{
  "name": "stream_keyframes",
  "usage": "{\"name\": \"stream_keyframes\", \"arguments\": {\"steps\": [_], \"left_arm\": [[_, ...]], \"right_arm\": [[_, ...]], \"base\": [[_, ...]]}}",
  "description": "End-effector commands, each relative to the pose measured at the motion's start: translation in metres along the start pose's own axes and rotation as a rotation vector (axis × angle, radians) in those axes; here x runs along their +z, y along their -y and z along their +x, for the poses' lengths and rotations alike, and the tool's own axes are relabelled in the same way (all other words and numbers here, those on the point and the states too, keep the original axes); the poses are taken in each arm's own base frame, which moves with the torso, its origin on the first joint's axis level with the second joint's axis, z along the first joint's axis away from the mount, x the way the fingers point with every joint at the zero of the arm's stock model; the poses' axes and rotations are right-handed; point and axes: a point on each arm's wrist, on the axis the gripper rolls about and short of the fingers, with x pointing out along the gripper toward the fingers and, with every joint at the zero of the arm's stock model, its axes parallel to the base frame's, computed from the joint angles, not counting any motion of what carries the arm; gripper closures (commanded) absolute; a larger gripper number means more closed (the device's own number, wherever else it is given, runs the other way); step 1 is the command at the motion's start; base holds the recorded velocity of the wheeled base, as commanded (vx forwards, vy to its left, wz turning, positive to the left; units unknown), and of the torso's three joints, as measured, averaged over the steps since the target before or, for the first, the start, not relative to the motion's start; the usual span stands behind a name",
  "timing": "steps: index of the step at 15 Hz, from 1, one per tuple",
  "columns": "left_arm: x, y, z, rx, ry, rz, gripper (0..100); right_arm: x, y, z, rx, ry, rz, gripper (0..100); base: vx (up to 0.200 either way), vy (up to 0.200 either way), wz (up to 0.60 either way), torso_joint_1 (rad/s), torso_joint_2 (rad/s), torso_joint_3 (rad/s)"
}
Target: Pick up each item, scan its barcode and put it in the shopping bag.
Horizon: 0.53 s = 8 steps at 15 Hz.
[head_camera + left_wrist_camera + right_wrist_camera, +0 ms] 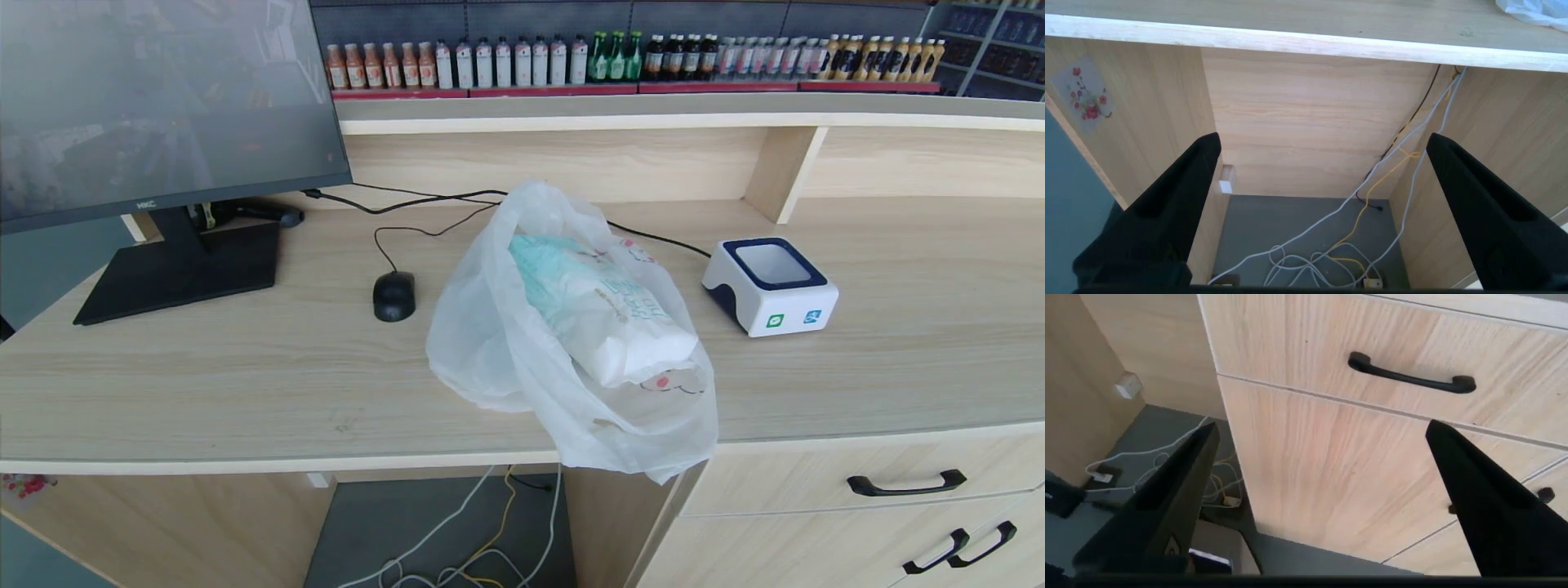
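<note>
A translucent white shopping bag (490,351) lies on the wooden counter (204,376), its lower end hanging over the front edge. Inside it rests a white and pale green soft pack (600,306). To the bag's right stands a white and dark blue barcode scanner box (769,286). My left gripper (1323,212) is open below the counter's front edge, facing the hollow under the counter; a corner of the bag (1535,12) shows above. My right gripper (1319,502) is open, low down in front of the drawer fronts (1372,400), with nothing between its fingers.
A monitor (155,106) on a black stand sits at the counter's back left, a black mouse (394,296) left of the bag, with cables running behind. A raised shelf crosses the back. Loose cables (1372,212) hang in the hollow below. Drawers with black handles (906,486) are at lower right.
</note>
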Motion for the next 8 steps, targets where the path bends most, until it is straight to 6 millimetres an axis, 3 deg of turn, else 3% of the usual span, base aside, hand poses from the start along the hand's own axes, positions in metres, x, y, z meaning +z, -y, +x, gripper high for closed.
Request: {"name": "stream_keyframes", "arguments": {"steps": [1,3,8], "left_arm": [[0.0,0.0,0.0,0.001,0.0,0.0,0],[0.0,0.0,0.0,0.001,0.0,0.0,0],[0.0,0.0,0.0,0.001,0.0,0.0,0]], "right_arm": [[0.0012,-0.0005,0.0041,-0.084,-0.06,0.02,0],[-0.0017,-0.0018,-0.0058,-0.093,0.062,0.012,0],[-0.0059,-0.0025,-0.0036,-0.078,0.073,0.033,0]], "base": [[0.0,0.0,0.0,0.0,0.0,0.0],[0.0,0.0,0.0,0.0,0.0,0.0],[0.0,0.0,0.0,0.0,0.0,0.0]]}}
